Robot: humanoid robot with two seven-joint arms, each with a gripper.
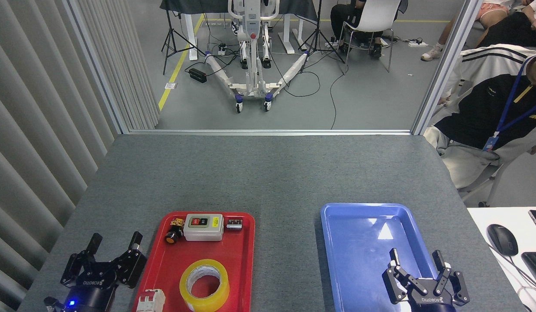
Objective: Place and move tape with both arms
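The tape (204,285) lies flat in the near half of a red tray (242,268) on the left side of the grey table (268,173), its hole facing up and the white core showing inside the yellow ring. Nothing is touching it. At the far end of the same tray sits a pale switch box (203,227) with a red and a yellow label, a small yellow-and-black button (174,232) just to its left and a little dark block (234,223) just to its right. A white breaker (150,301) sits in the tray's near left corner, just beside the tape.

The left gripper (115,245) hangs over the table just left of the red tray, its black fingers spread apart and holding nothing, a blue light glowing at its base. The right gripper (417,260) is over the near end of a blue tray (337,242) on the right side, fingers likewise splayed and empty. The blue tray has nothing lying in it.

Beyond the table's right edge a person (493,108) in a black-and-white jacket with a blue lanyard sits, and a mouse (502,239) rests on a white desk (480,221) nearby.
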